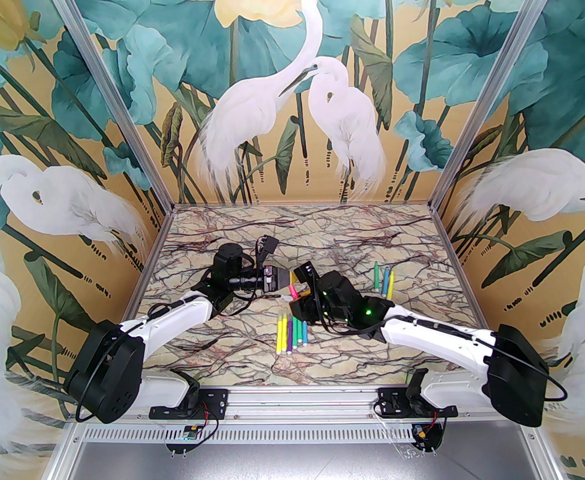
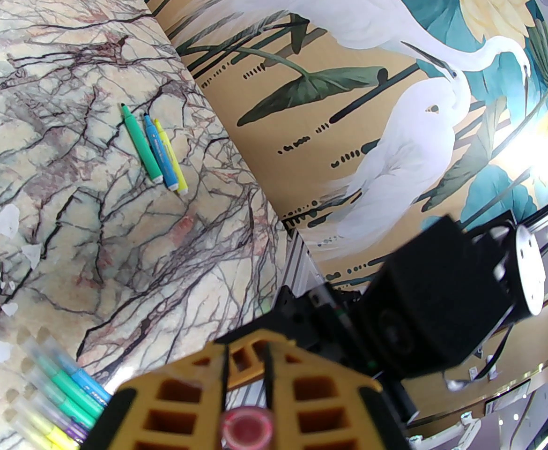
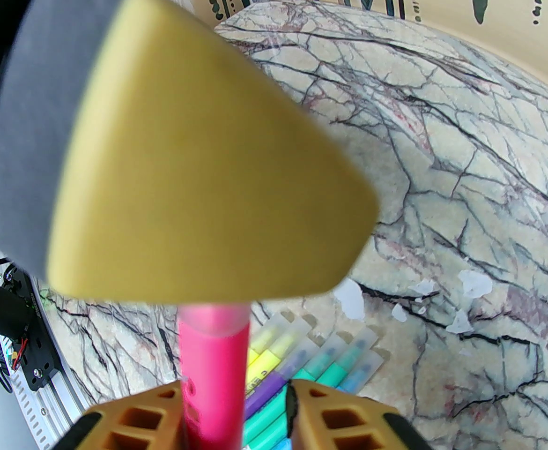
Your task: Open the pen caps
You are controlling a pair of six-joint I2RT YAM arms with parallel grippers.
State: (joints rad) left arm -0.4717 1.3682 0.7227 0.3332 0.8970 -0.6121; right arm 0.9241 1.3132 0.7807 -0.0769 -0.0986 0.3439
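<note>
Both arms are stretched low over the marble table (image 1: 322,233) and brought tip to tip near its centre. The left gripper (image 1: 288,280) is turned sideways toward the right and is clamped on the pink pen cap (image 3: 213,314). The right gripper (image 3: 239,389) is angled to meet it, its jaws parted around the pink pen (image 3: 214,373), with a gap seen on one side. The pen is held off the table, its long axis laid along the right gripper, cap end outward. Beneath, a row of capped pens (image 1: 292,330) is laid.
</note>
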